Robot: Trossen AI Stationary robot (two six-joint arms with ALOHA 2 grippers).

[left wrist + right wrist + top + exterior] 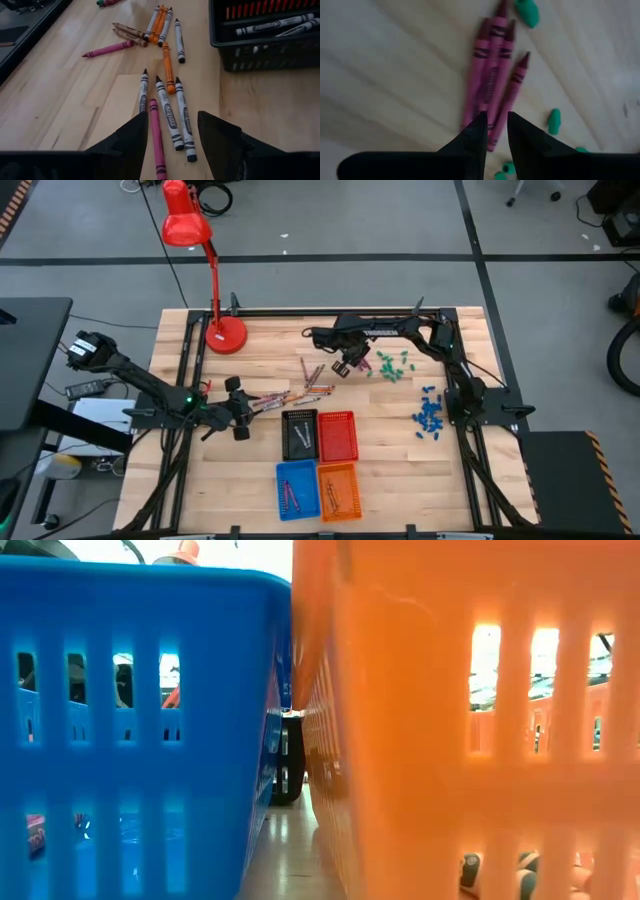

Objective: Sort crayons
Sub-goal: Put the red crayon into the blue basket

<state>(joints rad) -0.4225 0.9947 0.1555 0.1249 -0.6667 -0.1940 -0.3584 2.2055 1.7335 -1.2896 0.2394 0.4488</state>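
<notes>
Right end effector (496, 131) hovered narrowly open over maroon crayons (487, 75); should've singled out one. Left end effector (172, 132) open above grey crayons (172, 112), waiting.

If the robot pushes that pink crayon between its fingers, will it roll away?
Probably, if nudged sideways: the pink paper-wrapped crayon between the left gripper fingers is a thin round stick lying flat on the smooth wooden table. It looks stiff and light. The white crayons close beside it might stop it on that side.
</notes>
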